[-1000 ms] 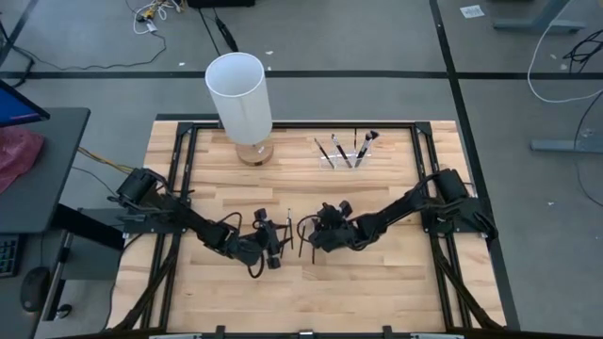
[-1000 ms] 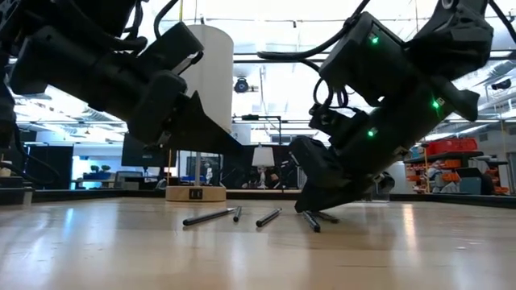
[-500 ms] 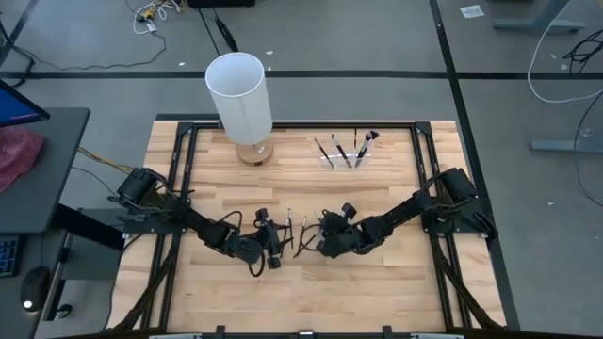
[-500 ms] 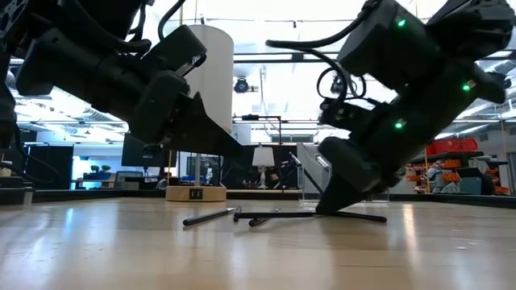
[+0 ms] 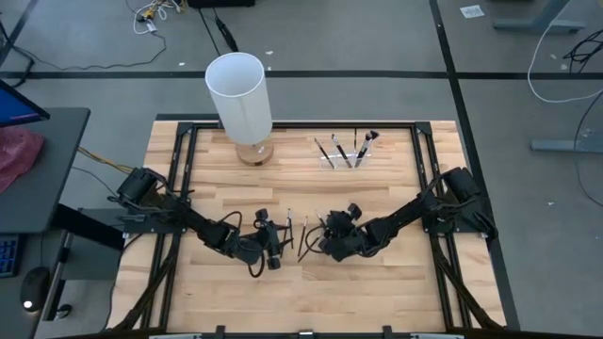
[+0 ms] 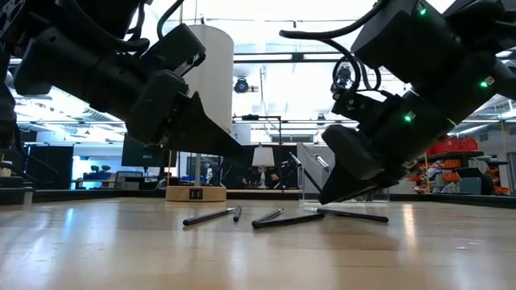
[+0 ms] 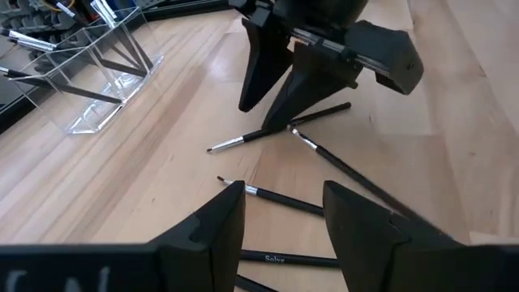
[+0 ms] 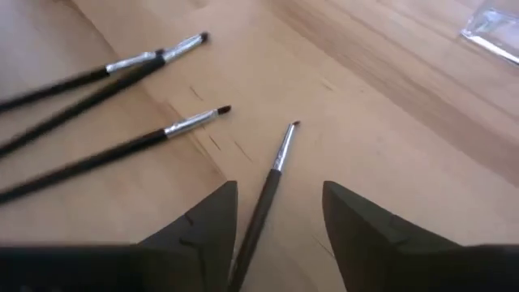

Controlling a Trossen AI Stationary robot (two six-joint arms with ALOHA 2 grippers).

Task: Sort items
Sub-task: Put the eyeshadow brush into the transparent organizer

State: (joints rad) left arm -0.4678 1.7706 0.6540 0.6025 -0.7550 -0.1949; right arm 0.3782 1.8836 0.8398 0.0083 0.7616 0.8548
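Observation:
Several thin dark brushes with silver ferrules lie flat on the wood table's middle, between my two grippers. My right gripper is open and low over them. One brush lies between its fingers, apart from both, and others lie beside it. In the low view its tips stand just above the table. My left gripper is open above two more sticks, held off the table.
A tall white cylinder on a wooden base stands at the far left. A small clear holder with a few brushes stands at the far middle. Black frame rails run along the table's sides. Bare wood lies toward the near edge.
My right gripper has risen slightly and gone a little right, staying low. The brushes beneath it have slid and turned. One now lies stretched out toward the right, and another lies flat beside the first group.

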